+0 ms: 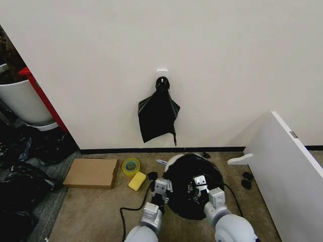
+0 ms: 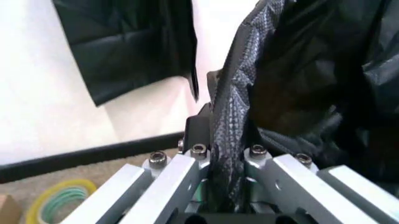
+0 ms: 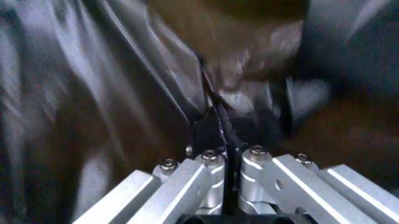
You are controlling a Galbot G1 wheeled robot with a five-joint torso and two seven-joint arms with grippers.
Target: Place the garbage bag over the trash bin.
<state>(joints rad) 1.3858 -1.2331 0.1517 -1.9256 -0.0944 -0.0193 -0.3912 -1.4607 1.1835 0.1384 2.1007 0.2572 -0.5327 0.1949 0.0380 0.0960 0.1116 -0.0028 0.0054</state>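
From the head view, the garbage bag (image 1: 189,189) sits low on the tan carpet near the wall, a glossy black round mass draped over the trash bin (image 1: 173,160), of which just a sliver of white rim peeks out at the far left edge. The left gripper (image 1: 161,187) is at the bag's left side and the right gripper (image 1: 200,182) reaches over its middle, both with pale metal fingers pressed into the plastic. On the wall above, another black bag hangs bunched to a point at a white hook (image 1: 162,74). To the left on the floor lie a flat cardboard box (image 1: 91,172), a roll of yellow tape (image 1: 131,166) and a yellow sponge (image 1: 137,181); a white board (image 1: 288,166) leans at the right. In the left wrist view, the left gripper (image 2: 227,151) is clenched on a gathered fold of the garbage bag (image 2: 299,84) — thin crinkly film with a fine embossed grain running up between the aluminium fingers (image 2: 187,170). The hanging bag (image 2: 124,42) and the tape roll (image 2: 59,200) show behind. In the right wrist view, the right gripper (image 3: 225,151) is likewise pinched tight on a thin crease of the garbage bag (image 3: 112,102) — shiny, rippled plastic on every side.
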